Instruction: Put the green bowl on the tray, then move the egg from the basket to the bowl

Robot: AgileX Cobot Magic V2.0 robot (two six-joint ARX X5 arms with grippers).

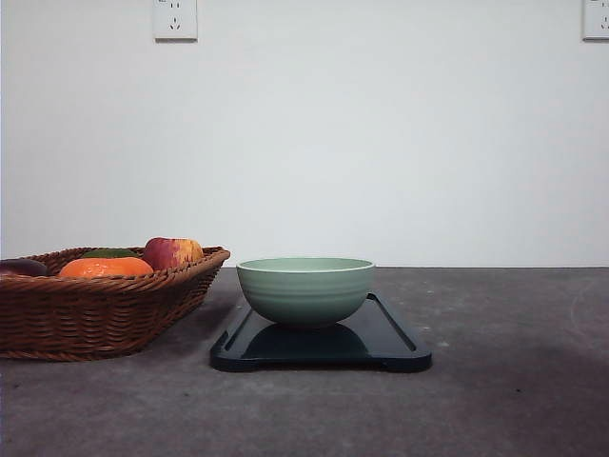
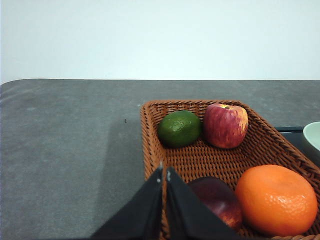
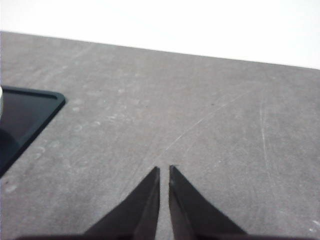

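The green bowl (image 1: 304, 290) stands upright on the dark tray (image 1: 395, 347) in the middle of the table. To its left sits the wicker basket (image 1: 95, 314). No egg shows among the basket's contents; it is hidden or out of view. In the left wrist view my left gripper (image 2: 164, 172) is shut with nothing in it, hovering at the near rim of the basket (image 2: 150, 145), and the bowl's edge (image 2: 314, 137) peeks in beyond it. My right gripper (image 3: 164, 172) is shut and empty over bare table, well off a corner of the tray (image 3: 25, 112).
The basket holds an orange (image 2: 276, 200), a red apple (image 2: 225, 125), a green lime (image 2: 179, 128) and a dark red fruit (image 2: 215, 200). Grey tabletop stretches right of the tray. A white wall with sockets stands behind.
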